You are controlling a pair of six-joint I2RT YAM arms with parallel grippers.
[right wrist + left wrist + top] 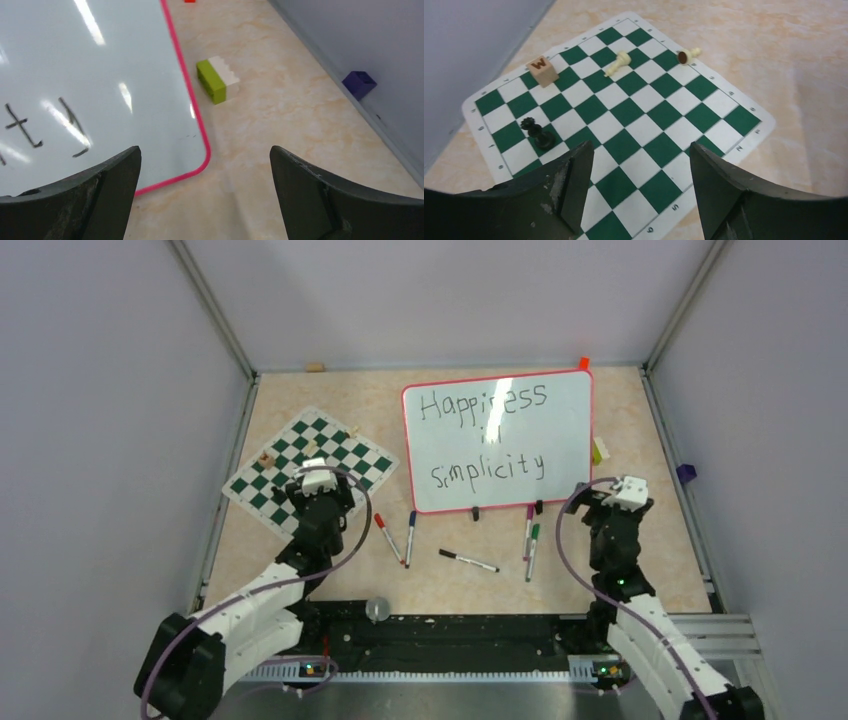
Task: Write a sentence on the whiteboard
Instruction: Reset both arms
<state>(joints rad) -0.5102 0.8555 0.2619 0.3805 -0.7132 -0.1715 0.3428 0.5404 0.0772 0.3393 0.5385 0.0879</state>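
Note:
The whiteboard (497, 440) with its thin red frame lies at the back middle of the table, and "Happiness in Simplicity" is written on it in black. Its near right corner (150, 165) shows in the right wrist view. My right gripper (612, 496) (205, 150) hovers over that corner, open and holding nothing. My left gripper (318, 480) (641, 145) is open and empty above the near edge of the chess mat. Several markers lie in front of the board: red (388, 538), blue (410, 538), black (468, 560), magenta (528, 528) and green (533, 552).
The green-and-white chess mat (300, 445) (634, 112) carries a wooden W cube (542, 71), a black piece (538, 134) and two fallen cream pieces (618, 64). A green-and-white brick (217, 80) lies right of the board. A purple block (359, 83) sits by the right wall.

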